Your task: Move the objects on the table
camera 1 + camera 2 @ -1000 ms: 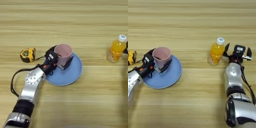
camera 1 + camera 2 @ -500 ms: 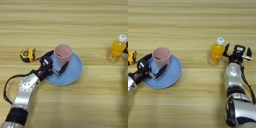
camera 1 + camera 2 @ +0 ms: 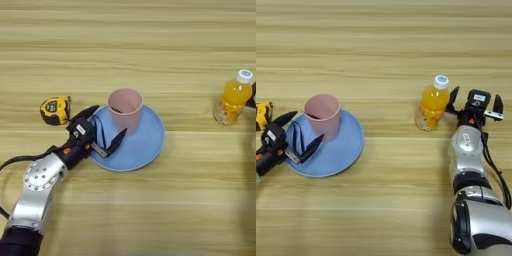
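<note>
Cup point(image 3: 124, 109) upright on plate point(image 3: 145, 150); left gripper point(image 3: 105, 129) spread beside it.

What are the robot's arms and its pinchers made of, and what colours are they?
Both arms are rounded silver-grey shells with black joints and loose black cables. The left gripper has two pointed black fingers, orange trim and a small white label. The right gripper is black with a white label.

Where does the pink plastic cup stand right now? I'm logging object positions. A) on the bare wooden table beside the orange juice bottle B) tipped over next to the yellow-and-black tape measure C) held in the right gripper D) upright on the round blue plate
D: the pink plastic cup stands upright on the round blue plate, with the open left gripper just beside it.
</note>
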### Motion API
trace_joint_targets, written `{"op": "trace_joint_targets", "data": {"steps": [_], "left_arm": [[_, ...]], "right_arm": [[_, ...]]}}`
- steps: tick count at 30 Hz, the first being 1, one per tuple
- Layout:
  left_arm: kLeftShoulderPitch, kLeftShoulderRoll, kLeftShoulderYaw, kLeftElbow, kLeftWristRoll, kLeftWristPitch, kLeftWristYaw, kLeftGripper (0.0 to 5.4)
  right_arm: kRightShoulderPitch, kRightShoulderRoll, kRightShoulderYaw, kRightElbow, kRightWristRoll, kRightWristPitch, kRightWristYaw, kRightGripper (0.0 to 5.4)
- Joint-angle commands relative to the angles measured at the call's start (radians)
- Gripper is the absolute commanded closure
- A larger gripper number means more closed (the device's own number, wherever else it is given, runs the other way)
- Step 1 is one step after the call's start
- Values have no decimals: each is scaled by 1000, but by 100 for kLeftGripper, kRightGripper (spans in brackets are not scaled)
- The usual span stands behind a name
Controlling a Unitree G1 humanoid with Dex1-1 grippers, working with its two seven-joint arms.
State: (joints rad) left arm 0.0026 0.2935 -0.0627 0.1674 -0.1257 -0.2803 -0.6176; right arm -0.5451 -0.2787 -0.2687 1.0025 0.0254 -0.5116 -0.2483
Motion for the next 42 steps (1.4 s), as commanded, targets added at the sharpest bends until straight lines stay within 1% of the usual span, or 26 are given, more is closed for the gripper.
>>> {"op": "trace_joint_targets", "data": {"steps": [1,4,9,11,12,14,17,20,21,23,27,29,32,36,42], "left_arm": [[13,26,11,-17,-10,15,-10,1],[8,36,27,-4,-13,13,-10,1],[-17,44,50,44,-9,2,3,1],[-21,47,58,52,-8,-2,7,1],[-29,43,70,60,-7,0,23,1],[-60,30,94,93,0,-12,68,1],[-106,-2,121,141,-6,-22,129,1],[-171,-37,155,207,-5,-43,211,1],[-188,-44,163,228,-3,-45,231,1],[-216,-49,171,279,18,-60,271,1],[-259,-45,189,389,52,-103,352,1],[-277,-44,202,436,51,-103,378,1],[-280,-33,211,469,61,-94,412,1],[-289,-23,229,503,61,-94,445,1],[-304,-16,234,552,63,-99,465,1]], "right_arm": [[-26,0,3,8,-1,-5,-4,0],[-30,1,4,14,-2,-5,-6,0],[-35,0,4,23,-2,-8,-9,0],[-35,0,4,24,-2,-9,-9,0],[-35,0,4,24,-2,-9,-9,0],[-35,-1,4,24,-2,-9,-7,0],[-35,-2,4,25,-1,-10,-6,0],[-35,-3,3,26,0,-11,-4,0],[-35,-3,3,27,0,-11,-3,0],[-34,-4,2,28,1,-12,-2,0],[-33,-6,0,29,3,-14,2,0],[-33,-8,-1,29,4,-14,4,0],[-32,-9,-2,30,5,-14,6,0],[-33,-9,-2,31,4,-14,8,0],[-34,-7,-2,32,3,-15,7,0]]}}
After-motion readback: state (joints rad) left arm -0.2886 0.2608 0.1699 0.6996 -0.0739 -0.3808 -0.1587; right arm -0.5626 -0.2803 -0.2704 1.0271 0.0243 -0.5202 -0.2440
